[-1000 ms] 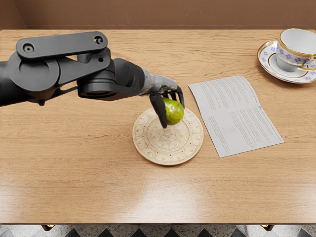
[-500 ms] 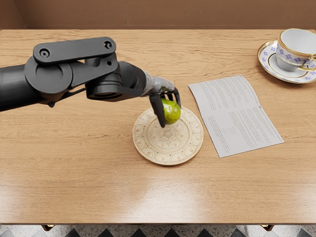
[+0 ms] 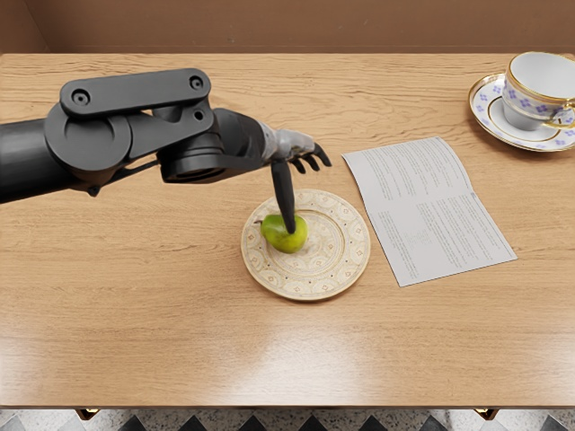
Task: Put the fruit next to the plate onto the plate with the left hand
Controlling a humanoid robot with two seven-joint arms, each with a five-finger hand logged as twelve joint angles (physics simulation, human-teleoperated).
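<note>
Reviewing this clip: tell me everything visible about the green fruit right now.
The fruit looks like a small pear, yellow-green, with smooth, slightly glossy skin and what seems to be a short stem toward the picture's left. It rests whole on the left part of the patterned plate, inside the rim. The left hand hangs above it, fingers spread, gripping nothing. One dark finger points down across the fruit's top; whether they touch cannot be told.

The left arm (image 3: 135, 135) stretches rightward, its left hand (image 3: 296, 160) holding nothing, fingers (image 3: 285, 197) spread, one pointing down.
</note>
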